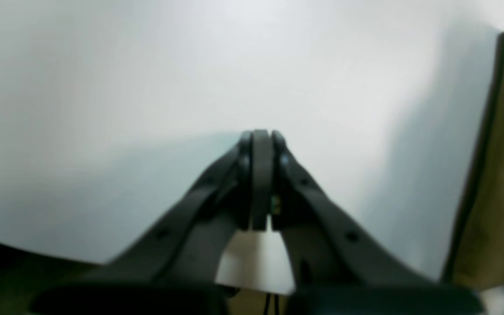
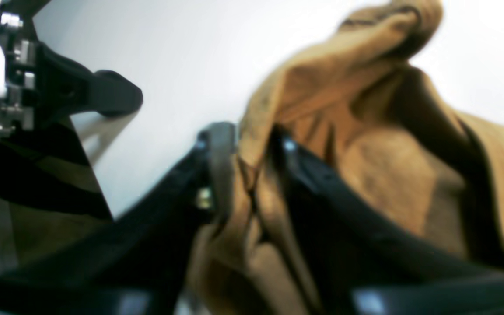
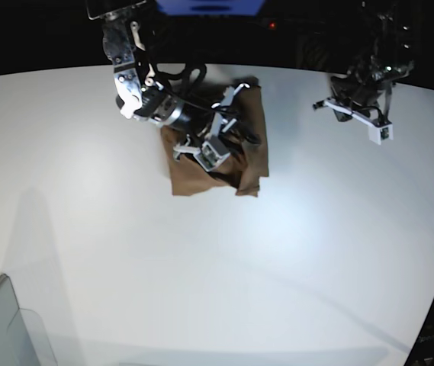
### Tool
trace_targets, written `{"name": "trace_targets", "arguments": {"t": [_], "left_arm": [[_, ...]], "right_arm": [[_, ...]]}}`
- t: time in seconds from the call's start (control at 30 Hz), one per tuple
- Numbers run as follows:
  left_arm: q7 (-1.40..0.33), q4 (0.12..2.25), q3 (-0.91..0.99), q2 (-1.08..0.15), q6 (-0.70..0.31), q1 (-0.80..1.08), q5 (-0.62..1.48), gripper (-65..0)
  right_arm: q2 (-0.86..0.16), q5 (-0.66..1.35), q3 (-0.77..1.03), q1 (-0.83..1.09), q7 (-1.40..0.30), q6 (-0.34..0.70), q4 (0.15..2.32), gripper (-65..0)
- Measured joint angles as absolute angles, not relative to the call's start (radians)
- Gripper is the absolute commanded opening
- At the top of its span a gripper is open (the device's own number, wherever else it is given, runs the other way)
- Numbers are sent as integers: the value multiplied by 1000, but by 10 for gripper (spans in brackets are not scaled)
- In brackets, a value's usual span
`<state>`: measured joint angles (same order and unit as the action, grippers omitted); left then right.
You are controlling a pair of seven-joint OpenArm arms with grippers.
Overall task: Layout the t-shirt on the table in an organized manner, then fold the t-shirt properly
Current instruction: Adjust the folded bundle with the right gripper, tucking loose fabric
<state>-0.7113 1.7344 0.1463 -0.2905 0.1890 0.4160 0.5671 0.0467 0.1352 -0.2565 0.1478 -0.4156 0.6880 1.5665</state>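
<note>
The brown t-shirt [image 3: 194, 175] lies bunched in a rough rectangle at the far middle of the white table [image 3: 201, 259]. My right gripper [image 3: 236, 141] sits over the shirt's middle. In the right wrist view the right gripper [image 2: 245, 144] is slightly open around a fold of the t-shirt [image 2: 365, 144], which bulges up beyond the fingers. My left gripper [image 3: 348, 90] hangs over bare table to the right of the shirt. In the left wrist view the left gripper [image 1: 260, 140] is shut and empty, with the shirt's edge [image 1: 501, 175] at the far right. No white tag shows.
A grey translucent bin corner [image 3: 7, 332] stands at the near left. The table's curved edge runs along the back and down the right side. Part of the other arm [image 2: 59, 94] shows at the top left of the right wrist view.
</note>
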Motion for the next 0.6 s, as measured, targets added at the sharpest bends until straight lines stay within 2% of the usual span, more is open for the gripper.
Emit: {"name": "trace_targets", "arguments": {"t": [0.1, 0.17, 0.37, 0.5, 0.6], "left_arm": [[-710, 1734, 146, -290, 189, 415, 567, -650], [-711, 1733, 146, -290, 189, 412, 567, -650], [-711, 1730, 146, -291, 189, 405, 567, -650], [-711, 1731, 146, -290, 189, 404, 567, -650], [-713, 1733, 146, -289, 189, 405, 567, -650]], "right_arm": [[31, 132, -289, 164, -425, 688, 1625, -326], [11, 141, -307, 193, -421, 690, 1708, -292], [-23, 146, -302, 250, -410, 692, 1892, -287], [-72, 136, -292, 303, -426, 693, 1911, -286], [-75, 138, -216, 328, -419, 695, 1908, -285]]}}
